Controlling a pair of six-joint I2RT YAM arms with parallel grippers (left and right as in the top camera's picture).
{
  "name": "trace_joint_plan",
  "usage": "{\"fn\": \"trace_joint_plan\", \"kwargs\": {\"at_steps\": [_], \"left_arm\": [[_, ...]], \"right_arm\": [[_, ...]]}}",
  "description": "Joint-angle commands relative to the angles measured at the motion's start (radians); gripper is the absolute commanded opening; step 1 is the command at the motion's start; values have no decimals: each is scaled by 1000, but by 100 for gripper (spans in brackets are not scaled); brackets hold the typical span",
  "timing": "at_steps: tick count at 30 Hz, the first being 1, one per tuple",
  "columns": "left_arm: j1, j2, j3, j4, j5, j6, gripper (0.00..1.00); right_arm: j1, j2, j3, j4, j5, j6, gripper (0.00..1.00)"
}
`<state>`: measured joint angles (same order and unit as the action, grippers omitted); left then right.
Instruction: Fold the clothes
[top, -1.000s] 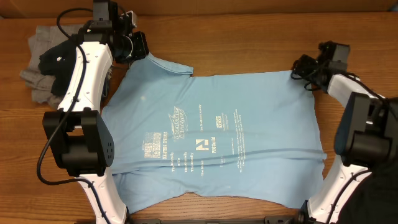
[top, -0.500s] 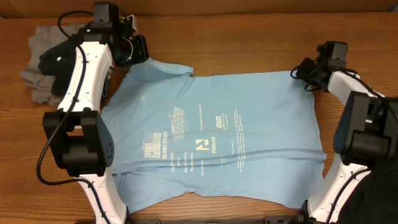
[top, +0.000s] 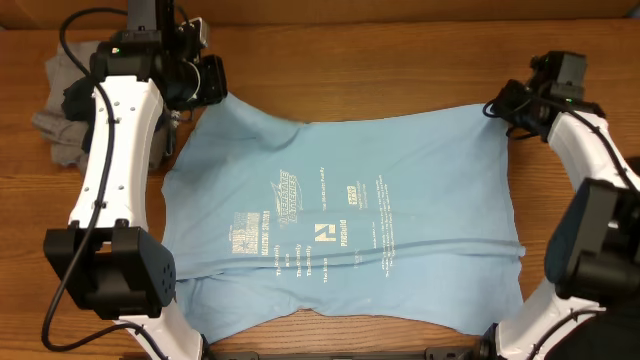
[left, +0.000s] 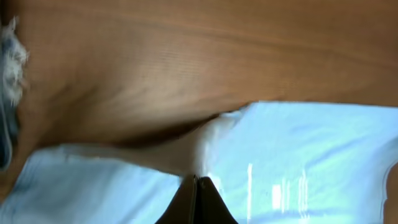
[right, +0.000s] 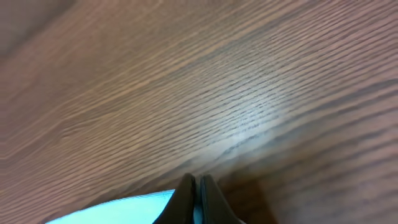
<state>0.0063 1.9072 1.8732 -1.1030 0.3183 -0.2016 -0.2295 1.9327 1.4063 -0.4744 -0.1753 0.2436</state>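
**Both end effectors clenched on the far corners of a spread T-shirt**

The light blue T-shirt (top: 340, 220) lies opened out over the middle of the wooden table (top: 380, 55), printed side up, with its pale lettering running sideways across the chest. Most of the cloth rests flat. A long crease crosses it from about 8 o'clock to 4 o'clock, and the edge at 6 o'clock is uneven and slightly rumpled.

The left end effector (left: 196, 182) is at the shirt's 10 o'clock corner. Its wrist camera shows the two fingers pressed tightly together with a tented peak of blue fabric rising to their tips, so it is grasping the shirt there. The cloth falls away from that pinch toward 4 and 8 o'clock, with bare wood beyond it toward 12.

The right end effector (right: 194, 182) is at the shirt's 2 o'clock corner. From above, that corner is drawn out to a point that reaches into the dark fingers. The right wrist camera shows the fingers closed against each other, with a sliver of light blue cloth at their base toward 7 o'clock and wood grain filling the rest of the view. It is clenched on the shirt's edge, though only a little fabric shows in the grip.

A heap of grey and dark garments (top: 58, 105) sits bunched at the table's 10 o'clock edge, just beyond the left arm and apart from the blue shirt.
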Motion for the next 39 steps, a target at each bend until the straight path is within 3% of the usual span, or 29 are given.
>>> {"fn": "trace_joint_plan", "kwargs": {"at_steps": [1, 22, 28, 39], "left_arm": [[-5, -11, 15, -46, -18, 22, 4], [-5, -115, 14, -485, -42, 68, 4], [-5, -145, 14, -584, -128, 71, 4], [-6, -181, 10, -587, -142, 75, 4]], "right_arm": [[-16, -48, 18, -32, 19, 37, 4], [-91, -59, 18, -401, -48, 66, 4], [-101, -85, 18, -498, -50, 63, 4], [-101, -100, 18, -619, 60, 71, 4]]}}
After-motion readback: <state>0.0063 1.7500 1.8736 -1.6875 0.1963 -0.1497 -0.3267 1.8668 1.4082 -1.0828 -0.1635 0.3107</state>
